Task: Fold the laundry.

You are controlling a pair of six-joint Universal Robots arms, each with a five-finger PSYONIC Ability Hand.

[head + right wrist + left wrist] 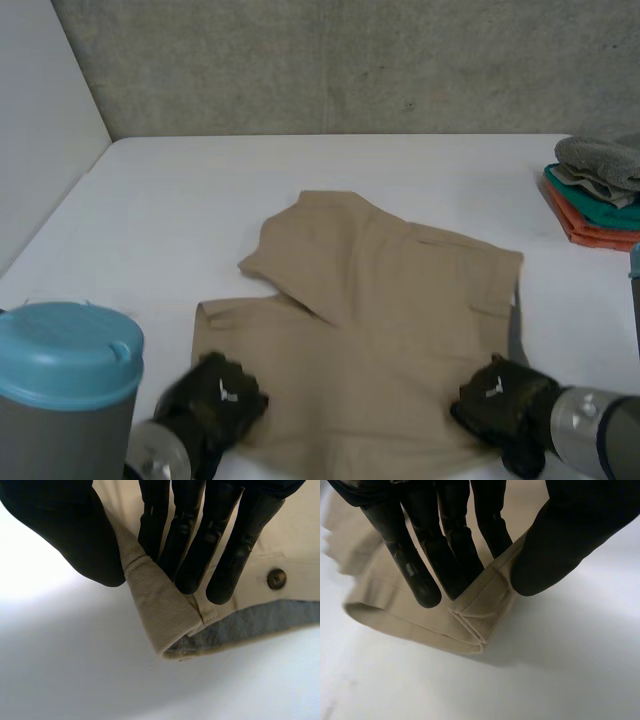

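Tan shorts (pixel 370 330) lie on the white table (pixel 180 200), one part folded over at the far side. My left hand (pixel 212 405) grips the near left corner of the shorts; its straight fingers (pixel 420 580) and thumb pinch the folded cloth edge (pixel 480 605). My right hand (pixel 500 400) holds the near right corner, where fingers (pixel 190 555) and thumb pinch the waistband corner (pixel 165 615). A button (pixel 276 578) shows beside the fingertips, with grey lining below it.
A stack of folded cloths (pixel 600 190), grey on teal on orange, sits at the table's far right edge. A grey concrete wall runs behind the table. My left arm's blue cap (pixel 65 350) stands at the near left.
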